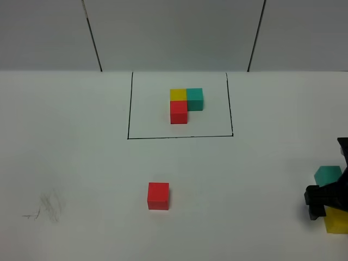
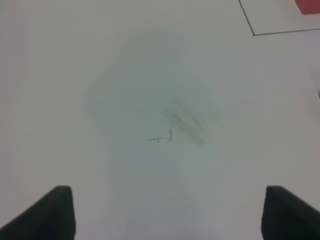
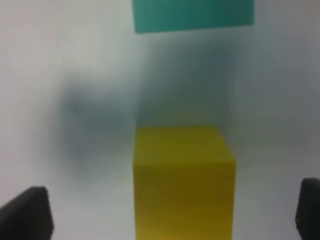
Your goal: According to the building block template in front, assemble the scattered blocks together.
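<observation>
White tabletop [image 1: 81, 163] fills the scene, backed by pale grey wall panels [image 1: 174, 32] split by dark seams. Towards the back, a thin black drawn rectangle [image 1: 179, 136] frames the building block template [image 1: 185, 103]: a yellow and a teal cube side by side, with a red cube touching the front of the yellow one, making an L. Well in front of the frame, near the middle of the table, the loose red cube [image 1: 158, 196] sits alone. A faint grey scuff mark [image 1: 46, 209] smudges the front left of the table. At the far right edge lie the loose teal cube [image 1: 328, 175] and, nearer the front, the loose yellow cube [image 1: 337, 222], a gap between them. The black body of the right arm partly covers both in the high view. The right gripper [image 3: 172, 190] hangs low over the yellow cube. Its jaws are spread wide with the cube between them, and bare table shows on either side. The teal cube lies just beyond. The left gripper [image 2: 168, 195] hovers over the scuff mark, its jaws also spread wide with only bare table between them.
</observation>
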You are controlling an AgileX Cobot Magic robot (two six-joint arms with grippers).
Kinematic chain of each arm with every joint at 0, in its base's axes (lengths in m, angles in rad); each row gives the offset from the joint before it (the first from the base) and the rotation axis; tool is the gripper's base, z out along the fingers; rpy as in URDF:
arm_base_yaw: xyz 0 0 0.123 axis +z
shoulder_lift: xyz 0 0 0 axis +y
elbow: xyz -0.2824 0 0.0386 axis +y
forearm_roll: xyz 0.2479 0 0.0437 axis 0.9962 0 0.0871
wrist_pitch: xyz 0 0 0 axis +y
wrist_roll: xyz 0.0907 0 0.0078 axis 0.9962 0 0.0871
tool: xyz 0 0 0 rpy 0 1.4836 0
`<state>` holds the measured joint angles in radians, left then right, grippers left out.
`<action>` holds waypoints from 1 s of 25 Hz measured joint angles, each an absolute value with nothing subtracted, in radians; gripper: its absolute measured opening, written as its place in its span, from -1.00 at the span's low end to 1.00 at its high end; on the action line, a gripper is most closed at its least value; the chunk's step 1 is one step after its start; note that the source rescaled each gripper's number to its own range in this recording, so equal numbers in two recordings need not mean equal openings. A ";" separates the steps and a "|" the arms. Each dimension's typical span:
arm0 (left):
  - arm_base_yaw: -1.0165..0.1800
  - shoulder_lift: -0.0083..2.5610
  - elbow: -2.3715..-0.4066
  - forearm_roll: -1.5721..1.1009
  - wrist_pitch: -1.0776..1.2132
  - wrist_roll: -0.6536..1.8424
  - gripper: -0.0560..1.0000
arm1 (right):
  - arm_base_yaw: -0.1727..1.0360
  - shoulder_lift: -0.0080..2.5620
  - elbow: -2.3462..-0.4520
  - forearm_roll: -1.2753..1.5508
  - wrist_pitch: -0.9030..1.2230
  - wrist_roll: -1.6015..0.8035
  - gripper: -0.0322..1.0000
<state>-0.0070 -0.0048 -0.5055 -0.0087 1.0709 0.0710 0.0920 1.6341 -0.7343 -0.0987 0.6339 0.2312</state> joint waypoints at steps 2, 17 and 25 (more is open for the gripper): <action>-0.007 -0.005 -0.505 -0.009 1.071 0.071 0.66 | 0.092 1.642 -0.719 -0.099 0.609 0.232 0.99; -0.007 -0.005 -0.505 -0.009 1.071 0.071 0.66 | 0.062 1.643 -0.668 -0.113 0.521 0.233 0.95; -0.007 -0.005 -0.505 -0.009 1.071 0.070 0.66 | 0.062 1.644 -0.646 -0.119 0.499 0.233 0.87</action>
<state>-0.0070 -0.0048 -0.5055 -0.0087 1.0709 0.0701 0.0620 1.6442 -0.6460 -0.1191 0.4995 0.2326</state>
